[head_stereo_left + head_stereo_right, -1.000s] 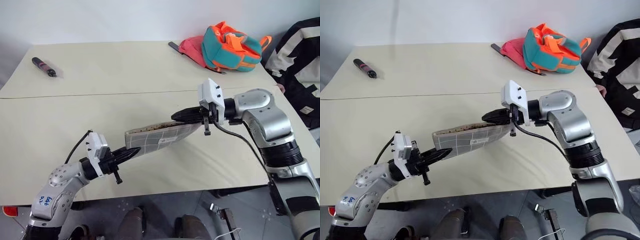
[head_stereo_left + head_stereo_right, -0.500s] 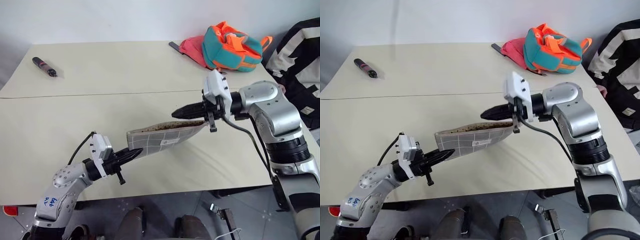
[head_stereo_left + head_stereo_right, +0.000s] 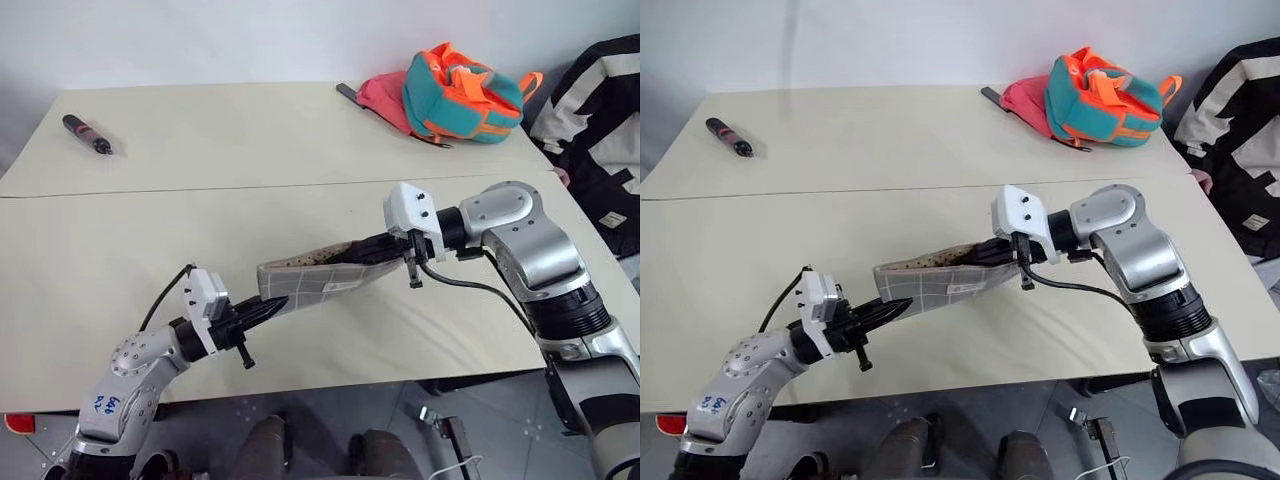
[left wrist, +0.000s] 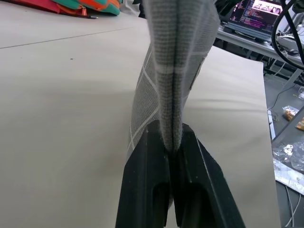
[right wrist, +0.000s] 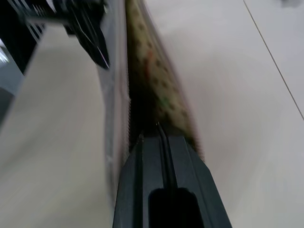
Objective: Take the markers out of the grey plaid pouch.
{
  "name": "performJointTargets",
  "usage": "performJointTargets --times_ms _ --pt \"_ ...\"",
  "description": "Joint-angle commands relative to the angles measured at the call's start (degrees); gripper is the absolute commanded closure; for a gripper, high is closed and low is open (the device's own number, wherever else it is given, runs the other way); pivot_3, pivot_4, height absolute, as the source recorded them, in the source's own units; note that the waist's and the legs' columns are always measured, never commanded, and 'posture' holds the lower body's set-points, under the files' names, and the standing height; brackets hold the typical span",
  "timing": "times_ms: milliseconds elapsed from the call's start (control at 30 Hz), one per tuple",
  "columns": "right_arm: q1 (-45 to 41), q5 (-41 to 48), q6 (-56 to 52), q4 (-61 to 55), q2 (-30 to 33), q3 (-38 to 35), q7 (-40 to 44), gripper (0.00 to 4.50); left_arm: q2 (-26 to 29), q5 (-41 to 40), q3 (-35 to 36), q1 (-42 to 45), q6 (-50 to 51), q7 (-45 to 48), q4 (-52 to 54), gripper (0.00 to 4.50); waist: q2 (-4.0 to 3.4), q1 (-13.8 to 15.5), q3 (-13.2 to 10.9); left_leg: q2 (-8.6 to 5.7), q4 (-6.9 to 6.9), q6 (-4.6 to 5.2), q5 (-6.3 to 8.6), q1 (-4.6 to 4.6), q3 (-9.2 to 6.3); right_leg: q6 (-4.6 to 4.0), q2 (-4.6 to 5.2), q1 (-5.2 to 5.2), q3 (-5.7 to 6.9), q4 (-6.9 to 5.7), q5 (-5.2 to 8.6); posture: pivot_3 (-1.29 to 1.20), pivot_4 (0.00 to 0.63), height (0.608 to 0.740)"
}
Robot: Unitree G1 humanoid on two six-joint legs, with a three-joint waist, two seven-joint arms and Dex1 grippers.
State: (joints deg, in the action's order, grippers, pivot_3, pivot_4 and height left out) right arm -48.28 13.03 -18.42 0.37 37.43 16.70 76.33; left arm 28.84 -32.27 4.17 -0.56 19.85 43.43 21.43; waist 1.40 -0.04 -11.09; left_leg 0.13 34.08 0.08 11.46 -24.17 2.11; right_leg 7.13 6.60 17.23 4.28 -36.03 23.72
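Note:
The grey plaid pouch (image 3: 310, 285) hangs above the table, stretched between my two grippers with its open mouth up and tan speckled lining showing. My left gripper (image 3: 265, 310) is shut on the pouch's near end; the left wrist view shows its fingers (image 4: 152, 156) pinching the fabric edge (image 4: 175, 57). My right gripper (image 3: 355, 252) is shut and pokes its tips into the mouth at the far end, seen against the lining (image 5: 156, 80) in the right wrist view (image 5: 159, 130). The markers are hidden.
A thick black-and-red pen-shaped thing (image 3: 88, 134) lies at the table's far left. A teal-and-orange backpack (image 3: 462, 92) with a pink item (image 3: 380, 95) beside it sits at the back right. A black-and-white bag (image 3: 600, 120) stands off the right edge.
My right gripper lifted just above the pouch half a second ago and has dipped back down into its mouth. The left gripper has held the pouch's end still.

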Motion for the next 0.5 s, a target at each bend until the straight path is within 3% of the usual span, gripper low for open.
performJointTargets --times_ms 33,200,500 --pt "-0.7 -6.3 7.1 1.2 -0.4 3.3 -1.3 4.47 -0.8 0.9 -0.1 0.3 -1.8 0.0 -0.4 4.5 0.0 0.0 0.0 0.0 0.0 0.0 0.0 0.0 0.0 0.0 0.0 -0.01 -0.01 0.01 0.0 0.0 0.15 0.74" --pt "-0.7 -14.5 12.6 6.7 -4.2 8.7 -4.7 4.47 -3.0 1.2 -0.5 0.4 -2.0 -0.4 -2.5 4.5 0.0 -0.1 0.0 0.0 0.01 -0.01 0.0 0.03 0.0 0.0 -0.03 -0.02 0.0 -0.01 -0.01 0.0 0.15 0.74" --pt "-2.4 -18.8 15.1 11.9 -6.7 9.9 -5.8 4.47 -4.6 1.6 -1.1 0.1 -1.9 -0.3 -3.3 4.5 0.0 -0.1 0.0 0.0 0.05 0.0 -0.01 0.03 -0.01 0.02 -0.04 -0.05 0.02 0.0 -0.03 0.0 0.15 0.74"
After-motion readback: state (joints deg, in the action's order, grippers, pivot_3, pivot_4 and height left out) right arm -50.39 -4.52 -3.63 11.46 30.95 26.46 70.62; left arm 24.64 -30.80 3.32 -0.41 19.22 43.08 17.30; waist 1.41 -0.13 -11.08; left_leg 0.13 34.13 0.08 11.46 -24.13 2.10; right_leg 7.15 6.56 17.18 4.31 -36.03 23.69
